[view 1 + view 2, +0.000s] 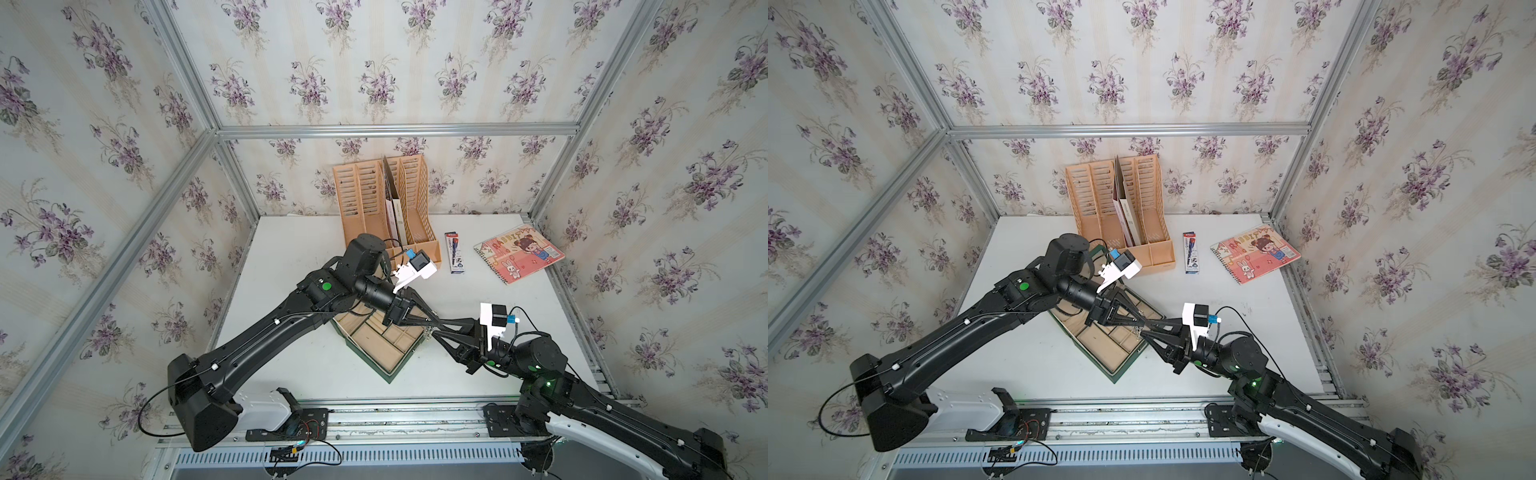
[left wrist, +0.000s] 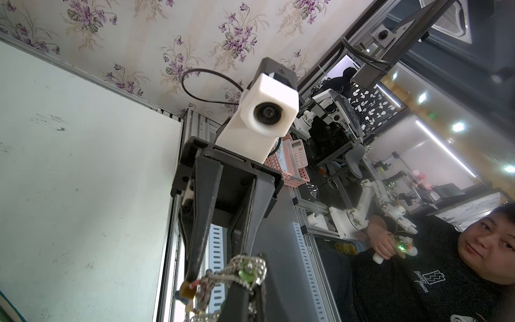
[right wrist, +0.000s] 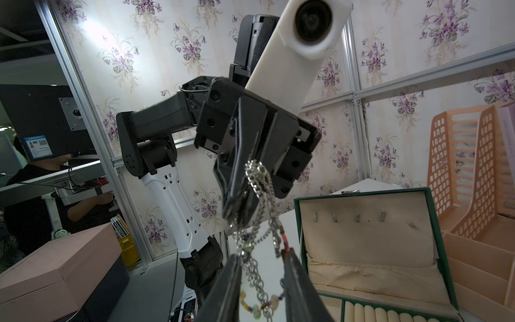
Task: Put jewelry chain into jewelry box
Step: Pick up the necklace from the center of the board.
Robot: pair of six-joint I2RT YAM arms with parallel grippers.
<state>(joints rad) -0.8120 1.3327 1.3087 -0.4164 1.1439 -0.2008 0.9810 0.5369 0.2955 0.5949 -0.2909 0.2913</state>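
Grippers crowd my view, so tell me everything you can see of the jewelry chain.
The jewelry chain is thin silvery metal links bunched in several strands, with small green and reddish beads. It hangs in the air, pinched at its top in the shut left gripper. The lower strands dangle between the right gripper's parted fingers, near the open jewelry box.

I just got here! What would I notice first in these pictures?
The left end effector and right end effector meet tip to tip over a corner of the open green jewelry box. The left pinches a silvery jewelry chain with dangling beads; the right's fingers straddle it. A pink picture book lies farther back.
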